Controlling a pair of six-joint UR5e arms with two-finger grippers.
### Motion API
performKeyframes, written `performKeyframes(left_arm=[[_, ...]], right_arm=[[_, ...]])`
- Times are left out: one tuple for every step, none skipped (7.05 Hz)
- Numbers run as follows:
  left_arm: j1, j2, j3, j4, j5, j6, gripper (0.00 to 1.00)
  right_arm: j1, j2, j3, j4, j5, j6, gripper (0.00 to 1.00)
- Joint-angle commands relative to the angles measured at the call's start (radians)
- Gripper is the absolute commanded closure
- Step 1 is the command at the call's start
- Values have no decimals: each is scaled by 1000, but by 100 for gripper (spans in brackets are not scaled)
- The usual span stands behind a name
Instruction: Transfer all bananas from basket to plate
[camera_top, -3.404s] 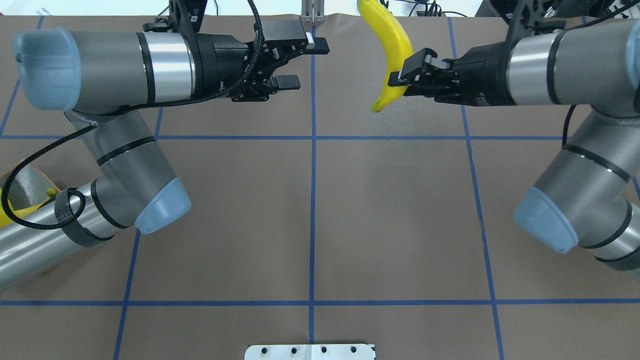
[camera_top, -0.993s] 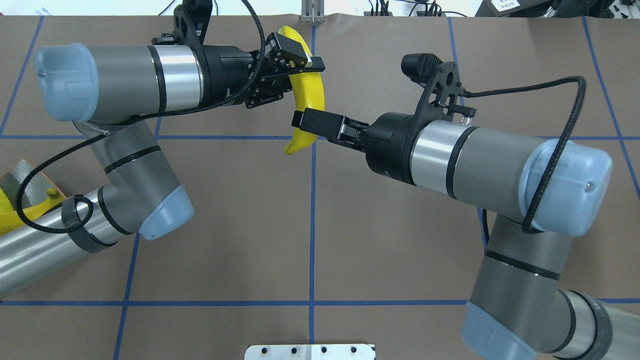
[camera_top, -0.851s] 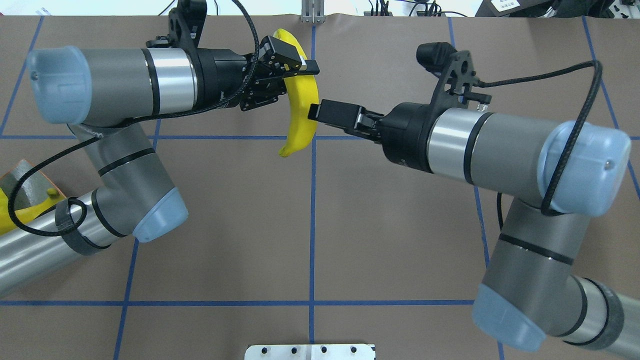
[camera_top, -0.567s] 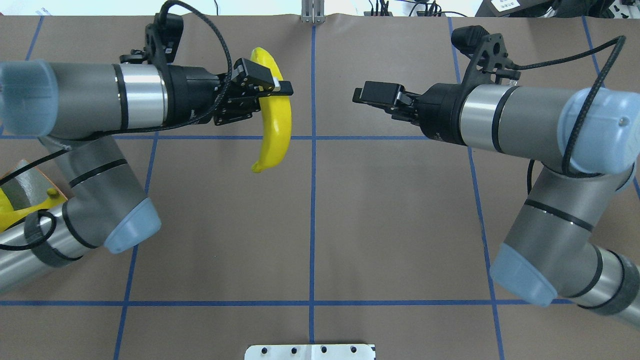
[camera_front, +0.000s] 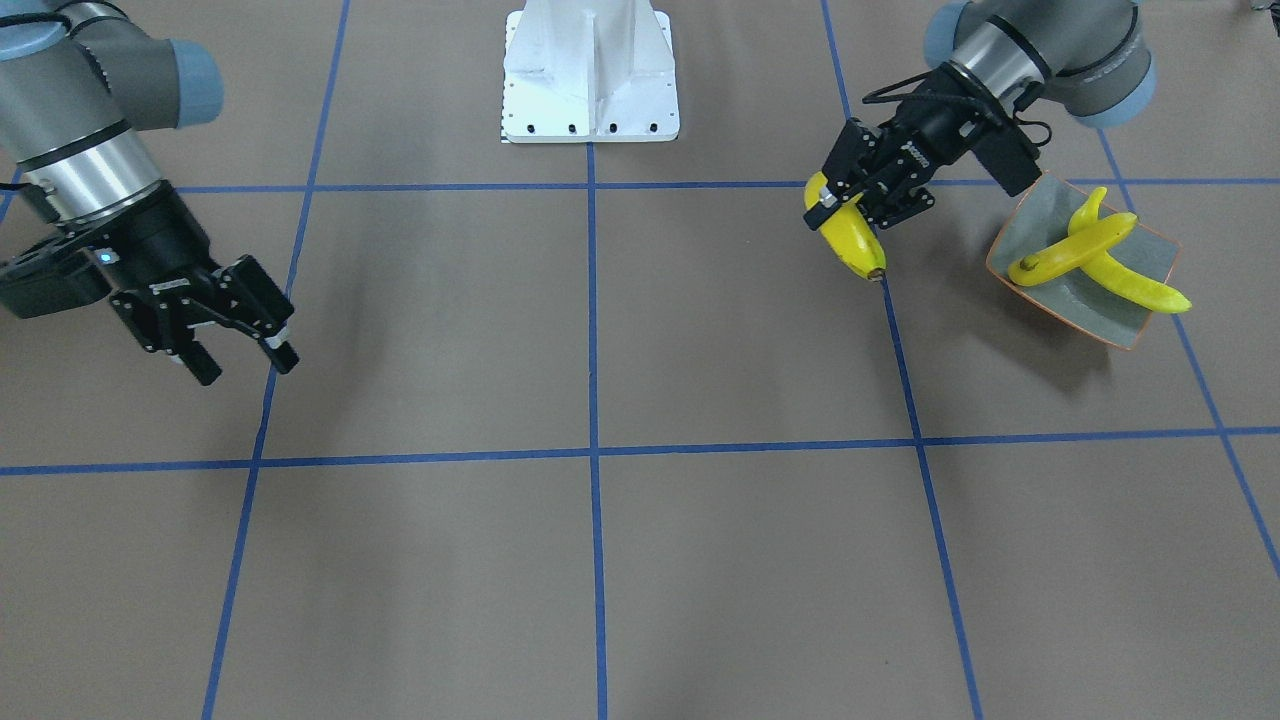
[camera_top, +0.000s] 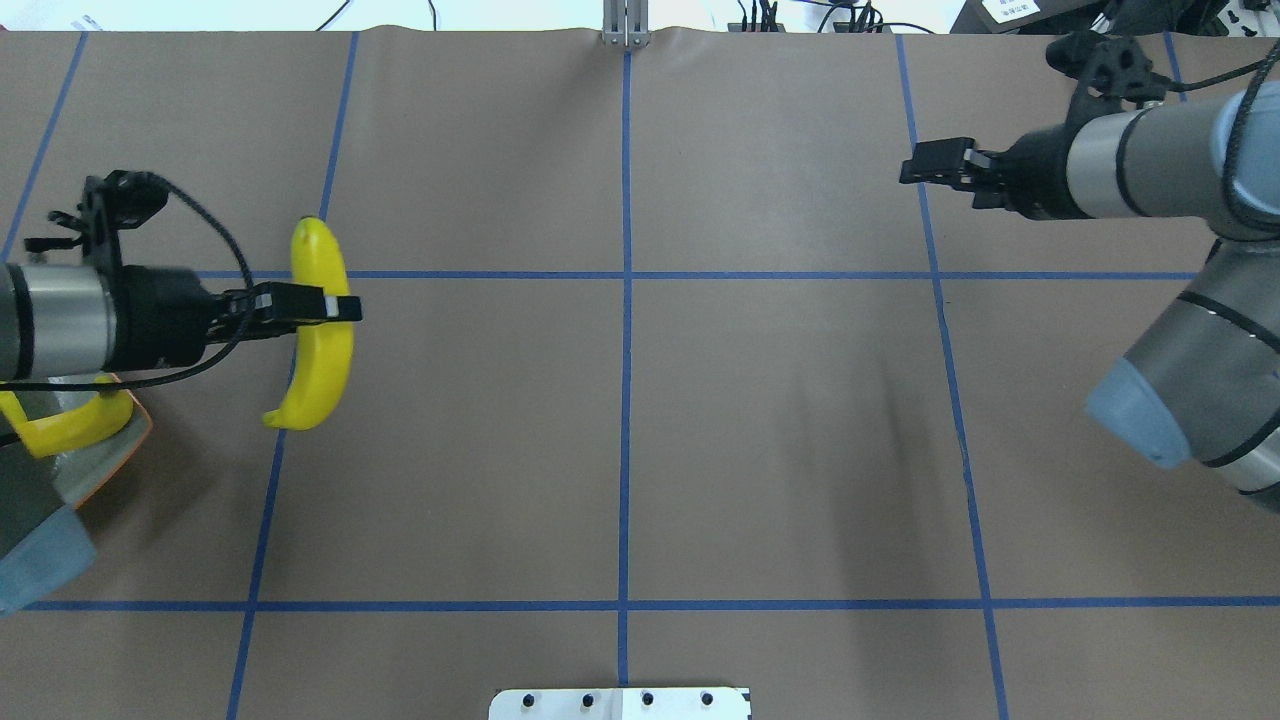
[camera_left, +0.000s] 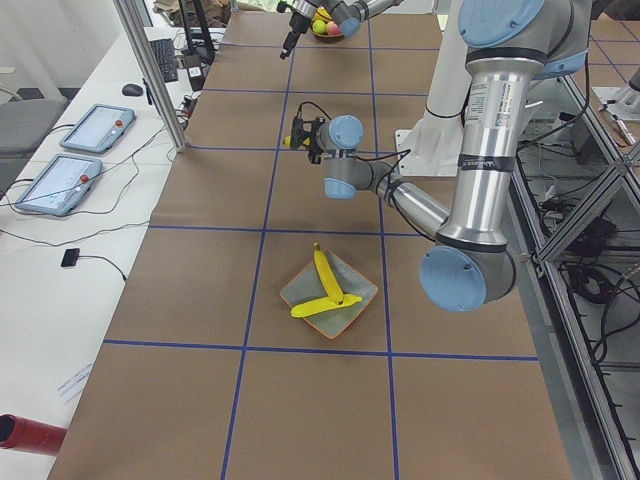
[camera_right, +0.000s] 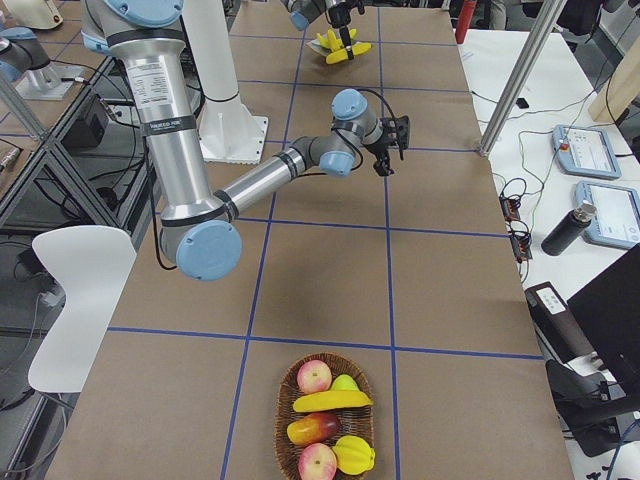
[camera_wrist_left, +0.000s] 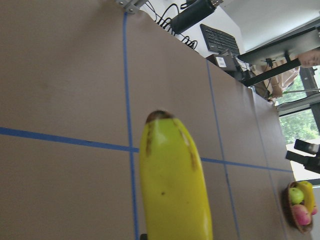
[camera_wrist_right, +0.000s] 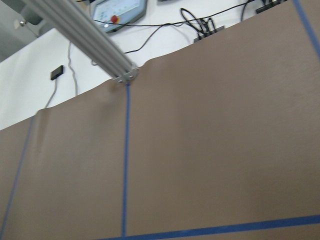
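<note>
My left gripper (camera_top: 338, 306) is shut on the middle of a large yellow banana (camera_top: 322, 350), held above the table just right of the plate (camera_top: 128, 445). From across the table the same gripper (camera_front: 848, 208) and banana (camera_front: 856, 247) hang left of the orange-rimmed plate (camera_front: 1038, 208), where two bananas (camera_front: 1078, 250) lie crossed. My right gripper (camera_front: 245, 362) is open and empty over the far side. The basket (camera_right: 288, 425) holds one banana (camera_right: 333, 400) among other fruit.
The basket also holds apples and a mango (camera_right: 312, 428). The white robot base (camera_front: 590, 70) stands at the table's edge. Blue tape lines grid the brown table. Tablets and cables lie on the white side bench (camera_left: 80, 150).
The right gripper passed the banana to the left gripper and opened. The left arm has carried it left toward the plate. The right arm has pulled back to the right.
</note>
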Motion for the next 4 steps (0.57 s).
performKeyframes(left_arm=[[-3,199,-18,0,5,237,100],[-20,265,-18,-2,7,357,100],[-37,324,-16,0,10,483,100],[-63,370,-15,0,11,604,100]], right_arm=[[122,-87,-39,5,123,-160,0],[156,-85,-86,5,137,-210,0],[196,-86,-143,5,155,-300,0],[243,-86,-201,6,193,-382,0]])
